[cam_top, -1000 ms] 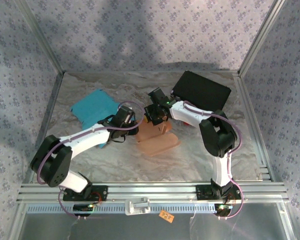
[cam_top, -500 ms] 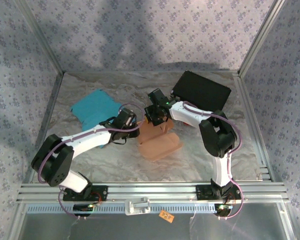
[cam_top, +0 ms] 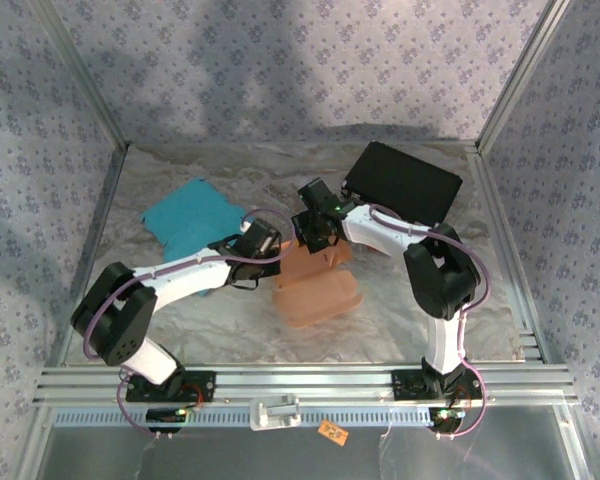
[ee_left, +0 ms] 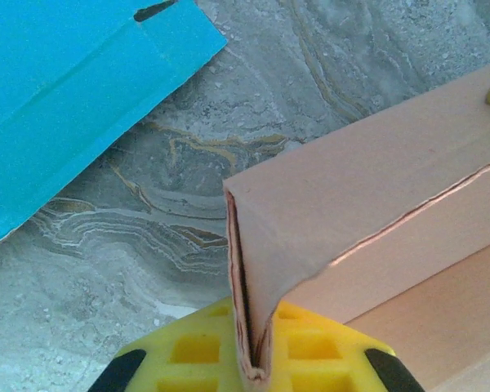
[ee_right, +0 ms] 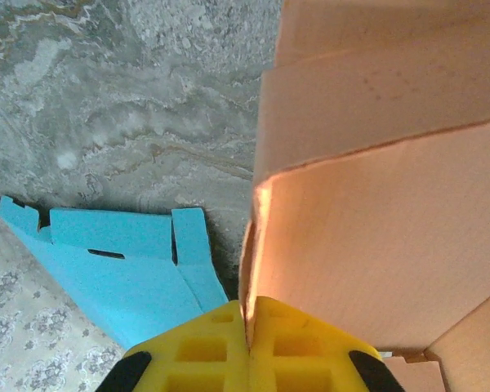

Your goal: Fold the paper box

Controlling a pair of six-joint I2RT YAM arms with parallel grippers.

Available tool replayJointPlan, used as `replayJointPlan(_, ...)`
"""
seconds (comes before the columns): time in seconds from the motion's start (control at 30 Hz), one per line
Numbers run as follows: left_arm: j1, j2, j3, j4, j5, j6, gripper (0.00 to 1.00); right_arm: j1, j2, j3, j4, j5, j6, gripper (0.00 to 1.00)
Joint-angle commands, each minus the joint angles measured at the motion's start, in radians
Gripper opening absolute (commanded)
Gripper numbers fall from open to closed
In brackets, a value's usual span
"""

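Looking down from the overhead camera, I have the salmon-pink cardboard paper box [cam_top: 318, 290] lying partly folded on the crumpled silver-grey marbled table cover [cam_top: 400, 320], and I place everything else from that box. My left gripper [cam_top: 272, 245] is at the box's far left corner. My right gripper [cam_top: 316, 238] is on its far edge just to the right of that, so the two heads sit close together. On the left wrist camera the yellow waffle-moulded finger pads [ee_left: 198, 349] are clamped on an upright wall of the box, with the thin doubled edge of the card nipped between them. That wall runs away to the upper right, and a lower inner panel lies to its right. On the right wrist camera the matching yellow pads [ee_right: 298, 347] are pressed together on the edge of another box panel, with no gap between them, and creased pink flaps overlap just beyond the grip. So both hands are closed, and each is pinching card from the same box. A flat turquoise cardboard sheet [cam_top: 192, 218] lies left of the box and a little farther back. It does not touch the box, and bare cover shows between them. Its notched tabs and a slot are plain on the right wrist camera. A flat black rectangular board [cam_top: 402, 182] lies beyond the box to the far right, also apart from it. I cannot tell whether the box's near end is resting flat or tilted.
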Motion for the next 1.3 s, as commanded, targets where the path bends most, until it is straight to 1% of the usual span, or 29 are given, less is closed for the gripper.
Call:
replayJointPlan(0.0, -0.016, 0.019, 0.053, -0.112, -0.082, -0.022, 0.0, 0.008, -0.057, -0.011, 0.008, 0.017, 0.014, 0.0)
replayJointPlan(0.03, -0.023, 0.02, 0.072, -0.148, -0.112, -0.034, 0.0, 0.011, -0.066, -0.01, 0.002, 0.015, 0.011, 0.02)
replayJointPlan(0.1, -0.035, 0.023, 0.107, -0.223, -0.181, -0.049, 0.0, 0.01, -0.094, -0.007, -0.007, 0.02, -0.015, 0.19)
replayJointPlan(0.17, -0.052, 0.026, 0.156, -0.312, -0.25, -0.03, 0.0, 0.003, -0.139, 0.019, -0.063, 0.048, -0.089, 0.39)
replayJointPlan(0.23, -0.067, 0.022, 0.185, -0.361, -0.291, 0.014, 0.0, -0.013, -0.189, 0.041, -0.106, 0.076, -0.203, 0.51)
replayJointPlan(0.27, -0.07, 0.012, 0.189, -0.373, -0.298, 0.042, 0.0, -0.022, -0.214, 0.051, -0.131, 0.091, -0.268, 0.56)
replayJointPlan(0.33, -0.075, -0.012, 0.189, -0.391, -0.318, 0.085, 0.0, -0.044, -0.248, 0.067, -0.181, 0.112, -0.369, 0.6)
replayJointPlan(0.4, -0.074, -0.054, 0.164, -0.382, -0.329, 0.128, 0.0, -0.071, -0.259, 0.072, -0.198, 0.086, -0.458, 0.6)
replayJointPlan(0.5, -0.069, -0.098, 0.13, -0.359, -0.33, 0.162, 0.0, -0.078, -0.237, 0.103, -0.237, 0.067, -0.528, 0.61)
replayJointPlan(0.53, -0.069, -0.105, 0.124, -0.359, -0.332, 0.163, 0.0, -0.079, -0.226, 0.113, -0.257, 0.065, -0.529, 0.61)
replayJointPlan(0.67, -0.069, -0.11, 0.117, -0.344, -0.332, 0.16, 0.0, -0.084, -0.175, 0.088, -0.237, 0.014, -0.515, 0.6)
replayJointPlan(0.77, -0.069, -0.114, 0.102, -0.31, -0.341, 0.152, 0.0, -0.077, -0.135, 0.094, -0.238, 0.013, -0.546, 0.6)
replayJointPlan(0.9, -0.069, -0.099, 0.107, -0.304, -0.339, 0.142, 0.0, -0.077, -0.093, 0.083, -0.23, -0.002, -0.57, 0.6)
replayJointPlan(1.27, -0.067, -0.097, 0.101, -0.286, -0.328, 0.139, 0.0, -0.044, -0.035, 0.062, -0.222, -0.061, -0.581, 0.6)
